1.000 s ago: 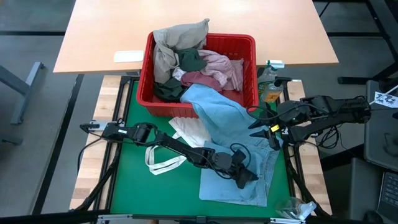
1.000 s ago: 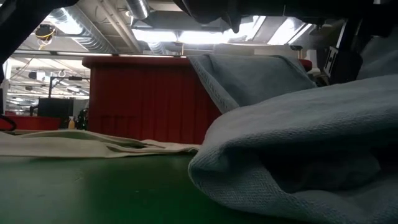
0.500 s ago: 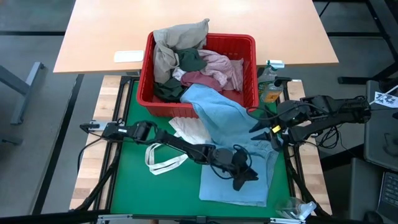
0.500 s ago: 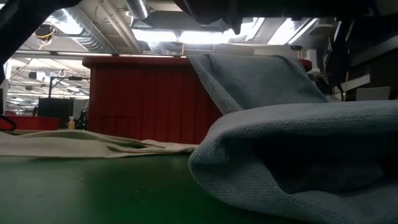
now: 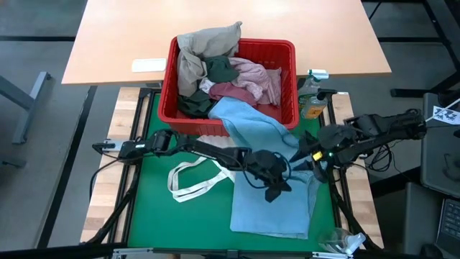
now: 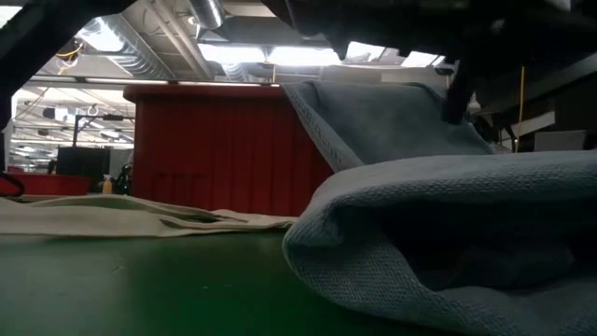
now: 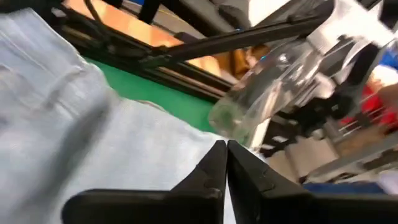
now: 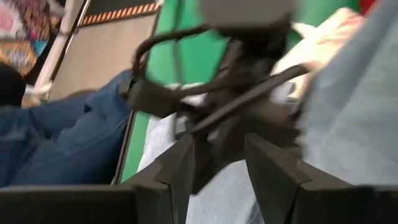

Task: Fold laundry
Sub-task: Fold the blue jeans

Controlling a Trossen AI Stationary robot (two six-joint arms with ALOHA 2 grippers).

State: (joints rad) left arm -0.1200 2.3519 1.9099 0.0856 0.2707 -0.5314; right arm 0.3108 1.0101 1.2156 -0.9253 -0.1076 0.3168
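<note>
1. Light blue soft cloth garment [image 5: 269, 194]: nearest item. It lies flat on the green mat [image 5: 154, 212], near-right portion, close to the mat's near edge. Long axis runs near-to-far; the far end climbs over the front wall of the basket. In the low view its folded bulk [image 6: 448, 243] fills the right side.

2. Left gripper [image 5: 275, 188]: its arm reaches across the mat from the left edge. The tip sits over the garment's middle, towards its right half. Wrist view: fingers together [image 7: 219, 165], nothing between them, w/ blue cloth right under and ahead. You'd judge the cloth lies directly below this tip, so the left arm is the nearer one for any pinch.

3. Right gripper [image 5: 310, 155]: it comes in from the mat's right edge and sits at the garment's right border, approx. level w/ the left tip but farther back. Wrist view: fingers apart [image 8: 180, 168], holding nothing. Cloth lies inboard of it, towards the mat centre.

4. White cloth tote bag w/ loop handles [image 5: 198, 176]: left of the garment, mid-mat. Not laundry; leave it.

5. Red plastic slotted basket [image 5: 287, 50]: at the mat's far edge, holding the remaining pile, i.e. beige-khaki garment [image 5: 198, 47], dark grey-green garment [image 5: 219, 70], mottled pink garment [image 5: 255, 72], maroon garment [image 5: 230, 91].

6. Judgement for you: fold not yet started. Since the long axis runs near-far, expect each tip to need a side edge, left on the left and right on the right.
</note>
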